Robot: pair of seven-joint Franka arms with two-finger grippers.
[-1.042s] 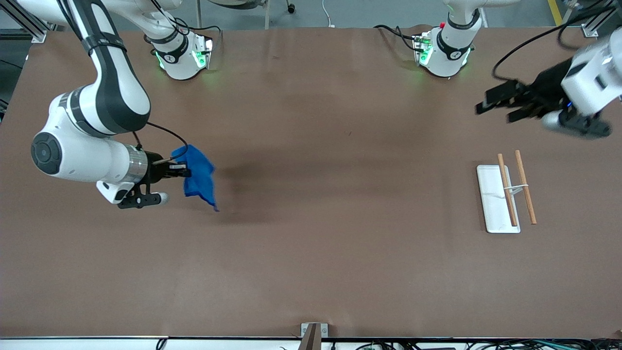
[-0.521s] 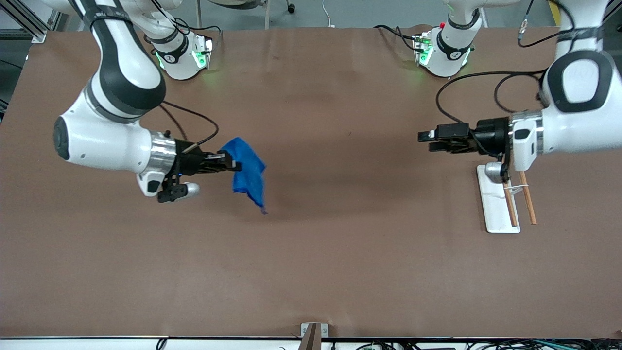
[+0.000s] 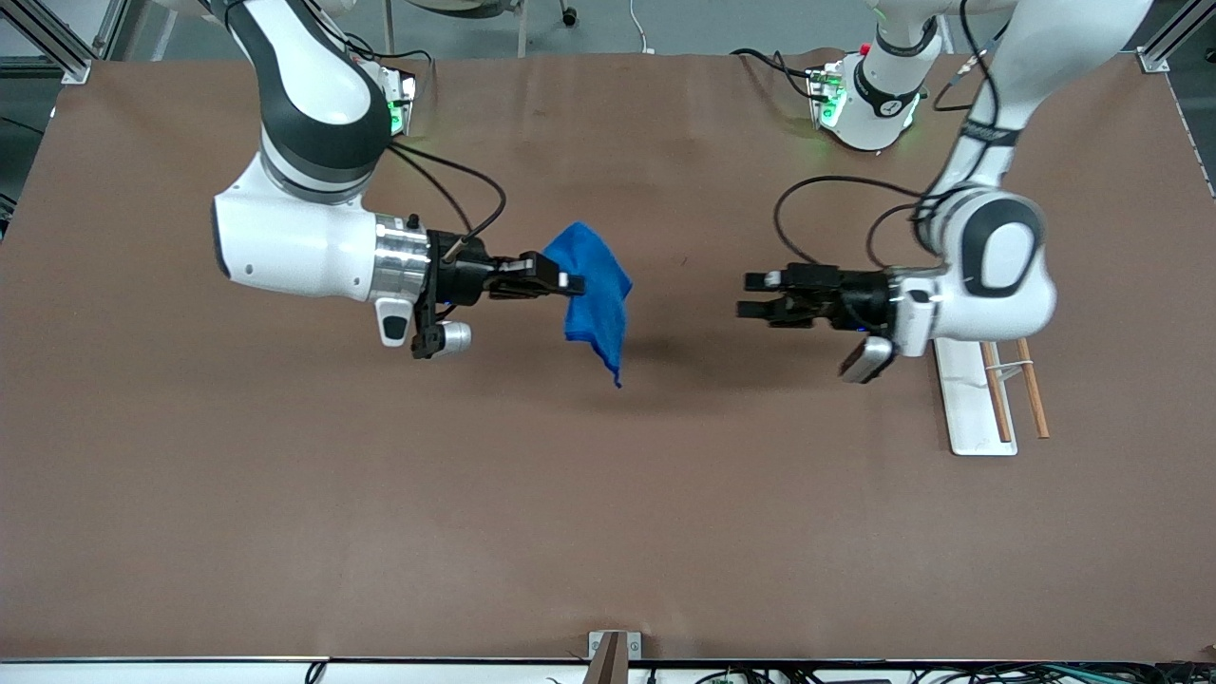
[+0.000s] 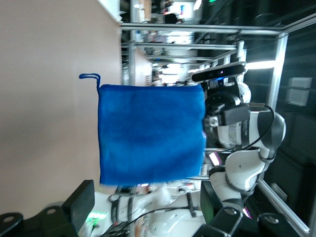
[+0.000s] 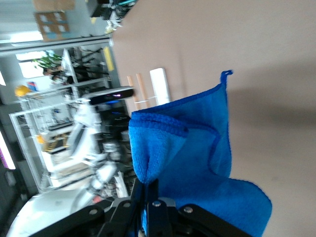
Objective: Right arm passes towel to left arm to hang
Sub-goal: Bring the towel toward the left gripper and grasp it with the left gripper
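The right gripper (image 3: 570,281) pinches the hanging towel (image 3: 597,296) over mid-table, facing the left gripper (image 3: 750,294), whose fingers are parted.

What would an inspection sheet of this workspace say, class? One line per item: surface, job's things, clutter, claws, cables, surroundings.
Surface: brown table, bare around the middle.
Job's things: blue towel hanging in the air from the right claw; white rack with two wooden rods toward the left arm's end.
Clutter: nothing seen.
Claws: right claw shut on the towel's edge; left claw open, facing the towel, apart from it.
Cables: black cables looping off both wrists.
Surroundings: metal frames and shelving past the table.
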